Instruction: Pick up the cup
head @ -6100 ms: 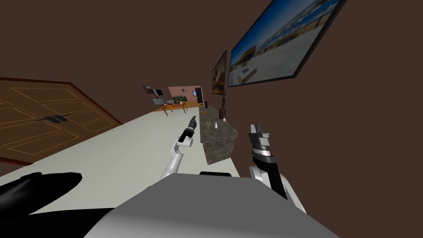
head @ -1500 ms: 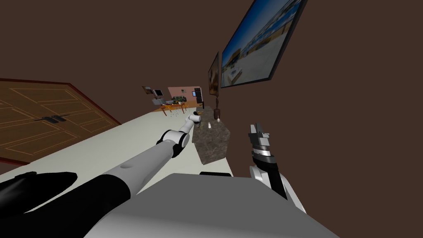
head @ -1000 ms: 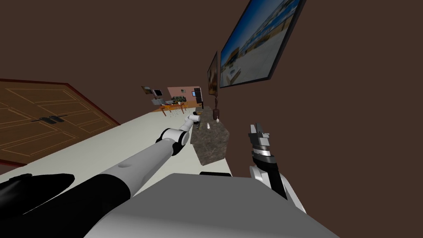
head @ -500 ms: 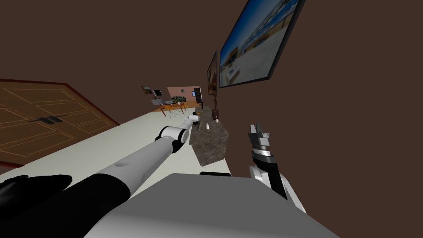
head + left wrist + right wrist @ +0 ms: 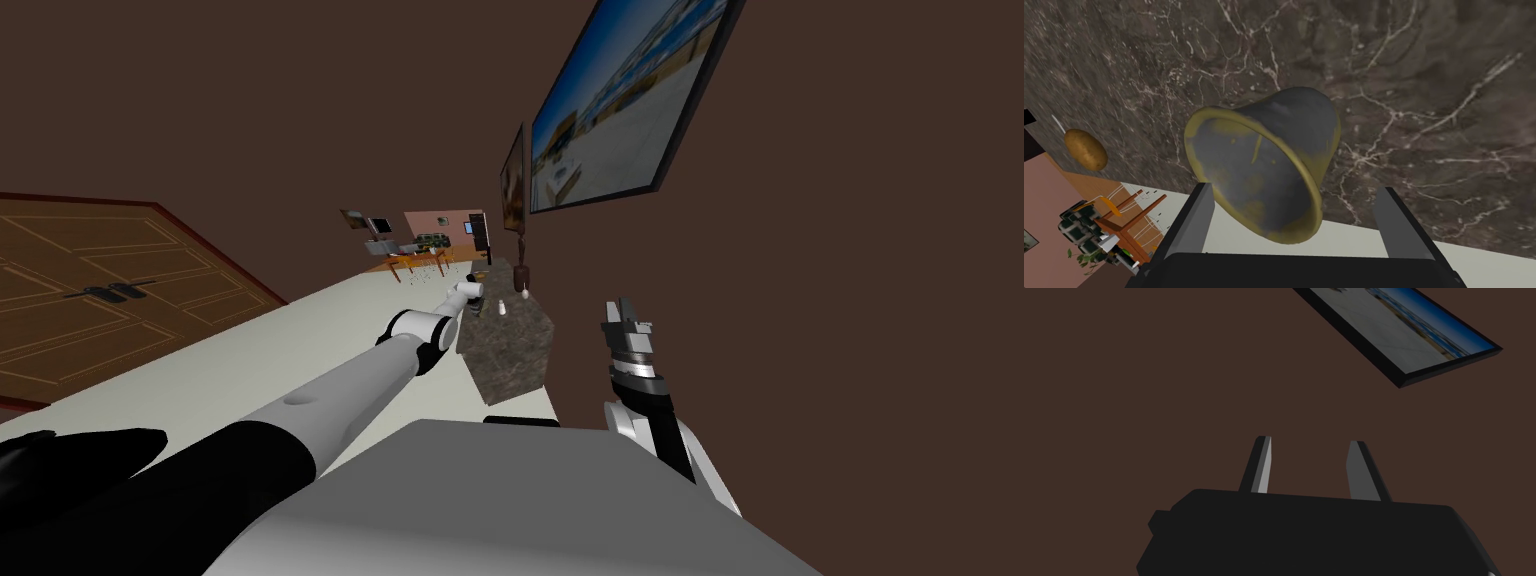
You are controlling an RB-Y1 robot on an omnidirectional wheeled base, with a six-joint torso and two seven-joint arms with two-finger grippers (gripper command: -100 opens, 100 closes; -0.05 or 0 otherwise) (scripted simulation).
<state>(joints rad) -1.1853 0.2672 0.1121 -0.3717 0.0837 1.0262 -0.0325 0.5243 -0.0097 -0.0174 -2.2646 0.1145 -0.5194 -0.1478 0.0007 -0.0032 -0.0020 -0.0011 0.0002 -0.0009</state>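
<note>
My left tool (image 5: 1295,188) reaches over the dark marble table (image 5: 1424,90), with its two fingers wide apart. The cup (image 5: 1264,165), grey with a yellowish rim, stands upright on the table between these fingers. Its mouth is turned upward and it is closer to one finger; I cannot tell if they touch. A potato (image 5: 1085,149) lies well apart from it. My right tool (image 5: 1311,440) is held up at my right side, with its fingers apart.
</note>
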